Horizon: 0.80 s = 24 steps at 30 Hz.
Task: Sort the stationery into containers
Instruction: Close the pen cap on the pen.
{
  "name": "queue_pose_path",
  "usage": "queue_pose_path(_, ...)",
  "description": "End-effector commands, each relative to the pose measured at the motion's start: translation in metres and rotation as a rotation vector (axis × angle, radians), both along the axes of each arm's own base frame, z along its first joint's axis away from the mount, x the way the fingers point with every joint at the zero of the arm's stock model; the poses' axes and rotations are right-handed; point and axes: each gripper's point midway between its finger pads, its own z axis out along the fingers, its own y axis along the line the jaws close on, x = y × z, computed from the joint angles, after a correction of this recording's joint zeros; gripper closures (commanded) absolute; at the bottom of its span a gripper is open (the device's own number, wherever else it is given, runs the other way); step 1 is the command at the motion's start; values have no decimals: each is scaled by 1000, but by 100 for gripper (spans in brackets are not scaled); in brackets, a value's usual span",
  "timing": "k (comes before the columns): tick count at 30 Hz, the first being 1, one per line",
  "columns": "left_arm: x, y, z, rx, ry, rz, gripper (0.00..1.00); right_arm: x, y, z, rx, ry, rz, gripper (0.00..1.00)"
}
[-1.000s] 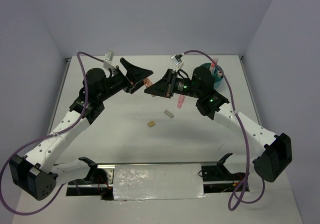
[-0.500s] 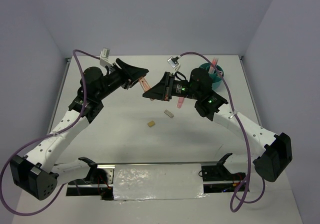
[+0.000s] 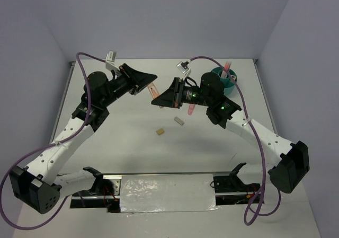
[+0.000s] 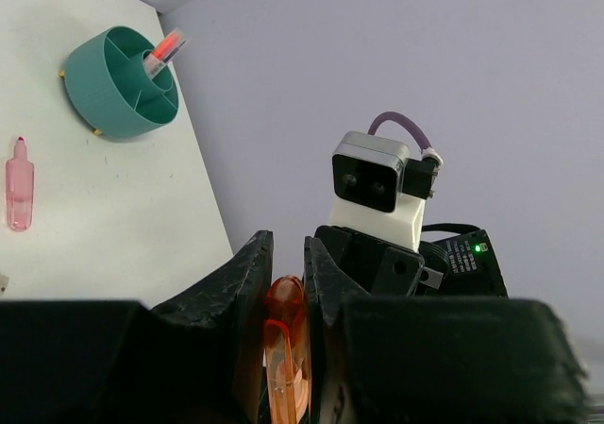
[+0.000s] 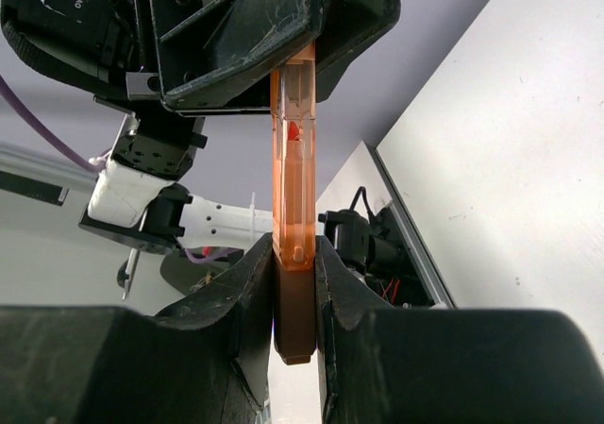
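Observation:
An orange marker (image 3: 154,92) hangs in the air over the back of the table, held at both ends. My left gripper (image 3: 150,84) is shut on its rounded cap end (image 4: 286,348). My right gripper (image 3: 158,101) is shut on its darker butt end (image 5: 293,320). In the right wrist view the marker (image 5: 293,160) runs straight up from my jaws into the left gripper (image 5: 274,27). The teal organiser cup (image 3: 217,71) stands at the back right with a pink pen (image 3: 226,68) upright in one compartment; the left wrist view shows the cup (image 4: 113,93) too.
A pink marker (image 3: 191,108) lies on the table beneath the right arm, also in the left wrist view (image 4: 19,193). A grey eraser block (image 3: 179,120) and a tan eraser block (image 3: 159,132) lie mid-table. Walls close the table at the back and sides.
My left gripper has gone from wide open to shut on the orange marker's cap end. Both arms shifted slightly left. The right gripper kept its hold.

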Motion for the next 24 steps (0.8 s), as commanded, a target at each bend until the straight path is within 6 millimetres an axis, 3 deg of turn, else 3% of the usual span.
queue_pose_path(1, -9, 2, 21, -18, -75, -18, 100, -6, -3, 37, 75, -93, 4, 100)
queue_pose_path(9, -13, -1, 12, -36, -51, -42, 100, 5, 2, 60, 115, -143, -13, 100)
queue_pose_path(13, -19, -2, 11, -31, -60, -54, 100, 20, 10, 67, 113, -162, -39, 100)
queue_pose_path(15, -25, -6, 10, -25, -60, -73, 100, 28, 14, 85, 132, -200, -54, 100)
queue_pose_path(17, -32, -9, 6, -13, -63, -87, 100, 48, 22, 83, 117, -199, -70, 100)
queue_pose_path(18, -39, -13, 4, -8, -64, -107, 100, 53, 22, 104, 141, -236, -79, 100)
queue_pose_path(19, -44, -15, -1, 9, -76, -121, 100, 70, 29, 94, 118, -211, -86, 100)
queue_pose_path(20, -49, -18, -8, 29, -63, -133, 100, 79, 25, 119, 150, -244, -101, 100)
queue_pose_path(21, -53, -19, -13, 42, -63, -145, 100, 85, 28, 124, 154, -244, -94, 100)
queue_pose_path(22, -64, -24, -22, 55, -60, -172, 100, 103, 37, 111, 127, -212, -97, 100)
queue_pose_path(23, -68, -25, -26, 59, -52, -182, 100, 108, 35, 141, 160, -258, -104, 100)
queue_pose_path(24, -76, -29, -32, 61, -46, -202, 100, 113, 38, 146, 155, -265, -101, 100)
